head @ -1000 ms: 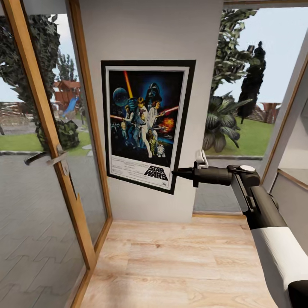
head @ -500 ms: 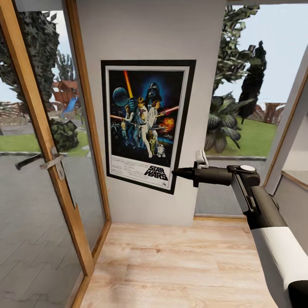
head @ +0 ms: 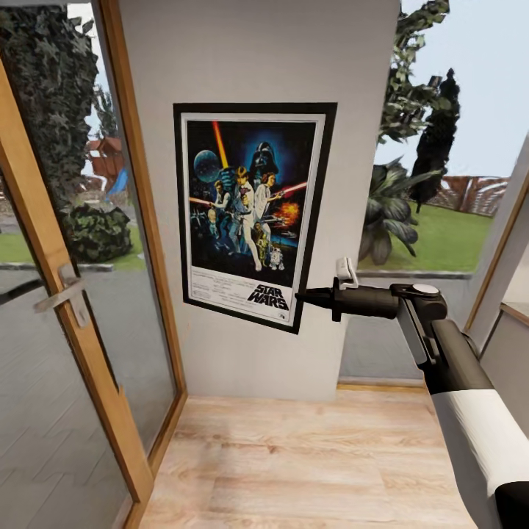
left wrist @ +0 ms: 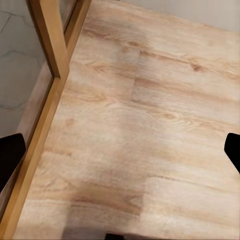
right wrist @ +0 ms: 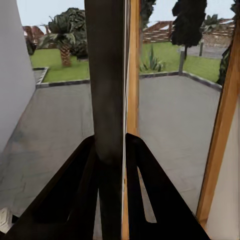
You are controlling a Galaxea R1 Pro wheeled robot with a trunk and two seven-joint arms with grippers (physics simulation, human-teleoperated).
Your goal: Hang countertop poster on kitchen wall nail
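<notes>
Head view: poster (head: 251, 214), lettered "STAR WARS", upright before a grey wall (head: 257, 51), pinched at its lower right edge by the right gripper (head: 303, 297); glass door (head: 70, 294) at left.
Left wrist view: left gripper (left wrist: 120, 150) spread wide over wood floor (left wrist: 150, 125).
Right wrist view: poster's edge seen end-on, clamped between dark fingers (right wrist: 80, 195); garden beyond.

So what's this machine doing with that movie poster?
The robot's right gripper is clamped on the lower right edge of a framed Star Wars poster, holding it up in front of a narrow grey wall between a glass door and a window. It appears to be trying to hang it there. I can't make out a nail. The left gripper is open, pointing at the wooden floor.
</notes>
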